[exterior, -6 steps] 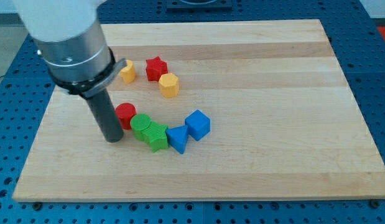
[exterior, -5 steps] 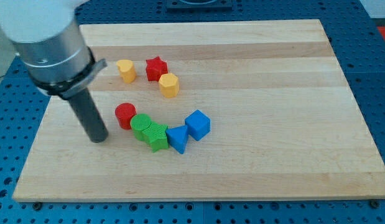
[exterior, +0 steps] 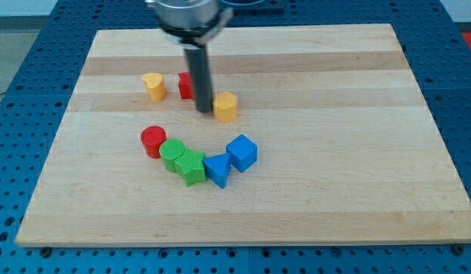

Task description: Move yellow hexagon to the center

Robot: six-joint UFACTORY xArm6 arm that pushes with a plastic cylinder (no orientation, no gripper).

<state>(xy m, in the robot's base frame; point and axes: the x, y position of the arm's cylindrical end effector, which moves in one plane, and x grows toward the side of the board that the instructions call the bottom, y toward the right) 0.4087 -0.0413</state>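
The yellow hexagon (exterior: 226, 107) sits on the wooden board (exterior: 334, 152), left of the board's middle and a little above it. My tip (exterior: 204, 109) touches the hexagon's left side. The rod hides most of the red star (exterior: 185, 85) behind it.
A yellow heart-like block (exterior: 153, 86) lies at the view's upper left. Below are a red cylinder (exterior: 153, 141), a green cylinder (exterior: 171, 154), a green block (exterior: 192, 167), a blue triangle (exterior: 217, 169) and a blue cube (exterior: 242, 152), clustered in a row.
The rod has swung from the board's left side up and right to the yellow hexagon. The hexagon has shifted a little to the right.
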